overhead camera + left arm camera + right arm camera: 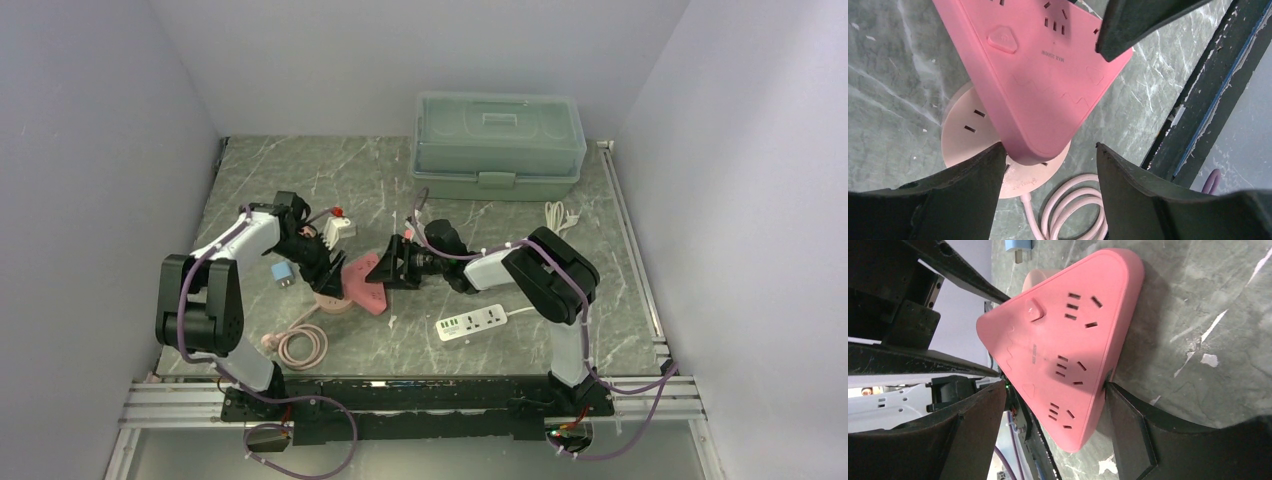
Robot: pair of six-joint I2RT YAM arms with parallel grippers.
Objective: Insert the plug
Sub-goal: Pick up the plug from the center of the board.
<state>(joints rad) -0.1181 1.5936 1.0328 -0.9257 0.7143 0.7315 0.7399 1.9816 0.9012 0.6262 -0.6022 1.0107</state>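
Right gripper (1054, 385) pinches the pink strip (368, 280) at table centre; left gripper (1049, 147) spread.
Strip's corner overlaps a round socket (960, 135); blue plug (283, 273) lies at strip's 9 o'clock.

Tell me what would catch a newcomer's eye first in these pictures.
A pink triangular power strip lies mid-table, one corner lying over a round pale socket base. The right gripper clasps one corner while the open left gripper straddles another. A pale green lidded box sits at the far edge.
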